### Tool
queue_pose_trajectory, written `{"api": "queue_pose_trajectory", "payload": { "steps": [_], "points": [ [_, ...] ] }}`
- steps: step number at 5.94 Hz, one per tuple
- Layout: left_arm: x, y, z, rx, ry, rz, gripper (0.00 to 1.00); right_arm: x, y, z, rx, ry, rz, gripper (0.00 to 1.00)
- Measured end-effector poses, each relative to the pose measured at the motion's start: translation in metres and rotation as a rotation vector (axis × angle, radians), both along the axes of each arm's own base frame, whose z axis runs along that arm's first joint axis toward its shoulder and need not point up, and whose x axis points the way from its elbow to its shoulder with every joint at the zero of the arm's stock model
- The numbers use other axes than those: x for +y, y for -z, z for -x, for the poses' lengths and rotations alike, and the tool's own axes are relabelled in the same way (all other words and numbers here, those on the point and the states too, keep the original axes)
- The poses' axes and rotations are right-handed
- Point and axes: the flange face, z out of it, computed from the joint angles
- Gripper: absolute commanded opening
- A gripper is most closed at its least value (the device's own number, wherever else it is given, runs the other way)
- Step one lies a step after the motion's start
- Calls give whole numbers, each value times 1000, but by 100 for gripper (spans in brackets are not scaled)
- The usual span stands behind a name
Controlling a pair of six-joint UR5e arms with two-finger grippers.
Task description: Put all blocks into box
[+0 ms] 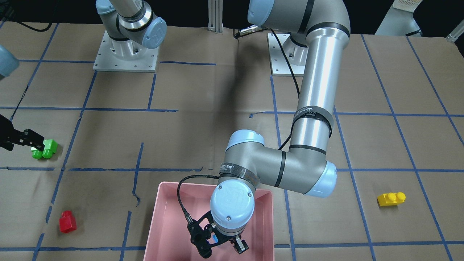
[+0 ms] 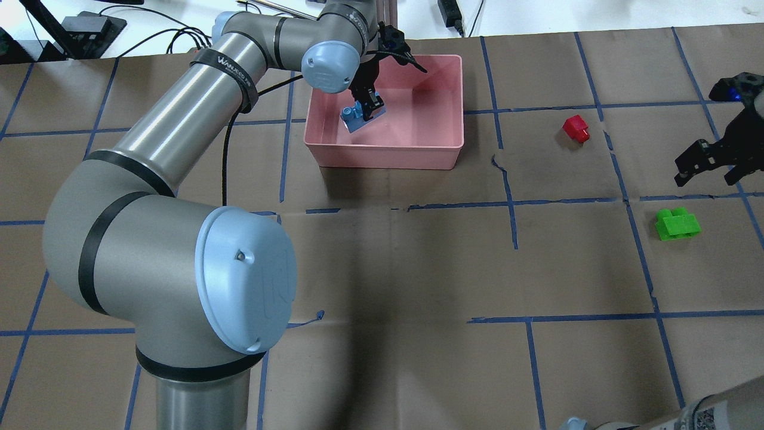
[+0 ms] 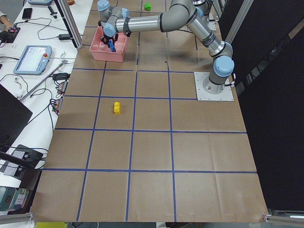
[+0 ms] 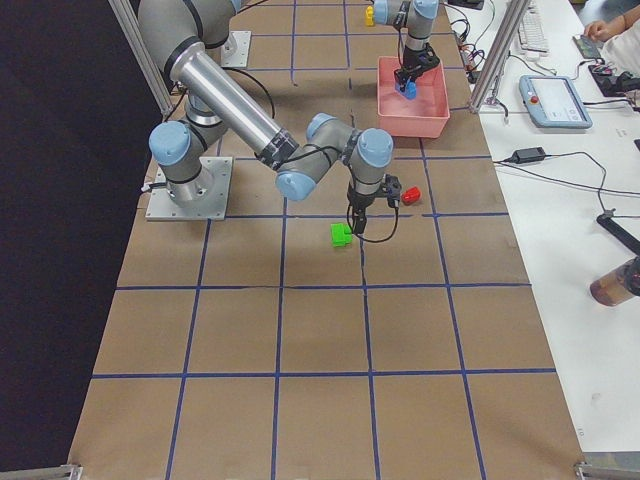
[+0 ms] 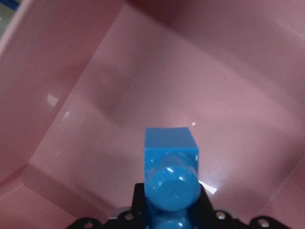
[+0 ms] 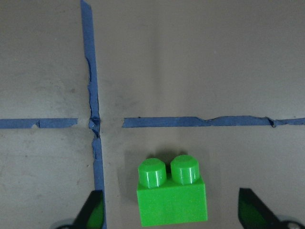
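My left gripper point(image 2: 365, 107) is opening to let go of the long blue brick point(image 2: 360, 117), tilted inside the pink box point(image 2: 441, 143), near its left wall. In the left wrist view the blue brick point(image 5: 170, 162) hangs just over the box floor point(image 5: 214, 86). My right gripper point(image 2: 707, 170) is open and hovers over the green brick point(image 2: 677, 224), which lies between its fingers in the right wrist view point(image 6: 171, 193). The red brick point(image 2: 576, 128) lies on the table right of the box. The yellow brick point(image 1: 390, 198) lies apart on my left side.
The table is covered in brown paper with a grid of blue tape. The two arm bases point(image 1: 125, 54) stand at the robot's side of the table. The left arm's elbow point(image 1: 311, 177) hangs over the table beside the box.
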Motion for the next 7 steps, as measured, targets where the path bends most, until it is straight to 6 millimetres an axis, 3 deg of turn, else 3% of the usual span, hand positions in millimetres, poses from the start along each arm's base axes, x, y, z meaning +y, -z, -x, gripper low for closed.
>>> {"api": "queue_pose_trajectory", "payload": {
  "steps": [1,2,3,4,5,6,7],
  "points": [
    [1,-7,-1,0,0,4,99,3,15,-3,0,0,7,100],
    [6,-35,-10,-8,-9,4,99,2,28,-2,-4,-12,4,100],
    [14,-73,-40,-19,-44,-12,99,1,38,-2,-8,-35,-3,100],
    [22,-103,-92,-23,-107,-34,99,1,46,-1,-12,-52,-12,100],
    [34,-126,-158,-17,-188,-45,99,2,51,-2,-15,-58,-24,100],
    [46,-140,-227,-9,-242,-55,98,4,56,-1,-9,-60,-43,100],
    [56,-139,-289,0,-205,-77,98,6,60,1,3,-62,-63,100]
  ]
}}
